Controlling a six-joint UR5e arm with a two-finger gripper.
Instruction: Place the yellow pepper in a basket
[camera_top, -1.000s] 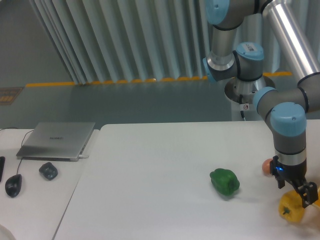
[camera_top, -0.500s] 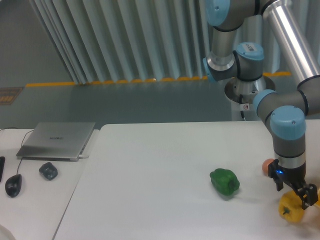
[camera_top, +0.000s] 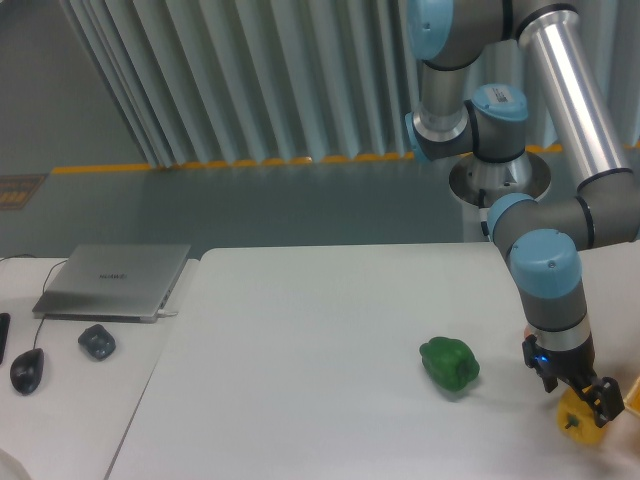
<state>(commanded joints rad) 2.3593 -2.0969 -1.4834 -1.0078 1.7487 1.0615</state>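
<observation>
The yellow pepper (camera_top: 581, 424) lies on the white table (camera_top: 300, 380) near its front right corner. Only its lower lobes show below the gripper. My gripper (camera_top: 576, 387) points down right above the pepper, its dark fingers (camera_top: 606, 402) spread apart and not yet around it. The jaws look open, and I see no squeeze on the fruit. A small pale orange corner, the basket (camera_top: 633, 388), shows at the right edge of the frame, just right of the gripper.
A green pepper (camera_top: 449, 363) lies on the table left of the gripper. On the side desk at the left are a closed laptop (camera_top: 113, 281), a dark mouse (camera_top: 27, 370) and a small dark object (camera_top: 97, 342). The arm's base column (camera_top: 498, 180) stands behind the table.
The gripper has shifted a little left and come lower over the yellow pepper, covering more of it. The arm now hides the small orange-pink ball. The pepper has barely moved.
</observation>
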